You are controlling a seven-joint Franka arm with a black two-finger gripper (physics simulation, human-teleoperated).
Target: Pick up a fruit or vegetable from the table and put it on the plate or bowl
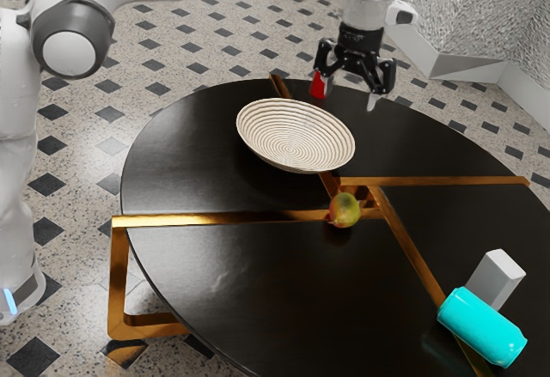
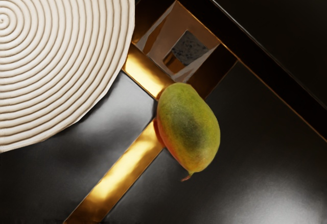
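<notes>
A green and red mango (image 1: 345,209) lies on the black table, on a gold strip, just in front of the white ribbed bowl (image 1: 295,134). In the wrist view the mango (image 2: 188,126) lies right beside the bowl's rim (image 2: 61,55). My gripper (image 1: 345,90) hangs high above the table behind the bowl's far right edge, well up from the mango. Its fingers stand apart, open, with nothing between them.
A cyan can (image 1: 482,325) lies on its side at the table's front right, with a grey box (image 1: 496,278) just behind it. The round black table (image 1: 215,248) has gold inlay strips and a small opening near the mango.
</notes>
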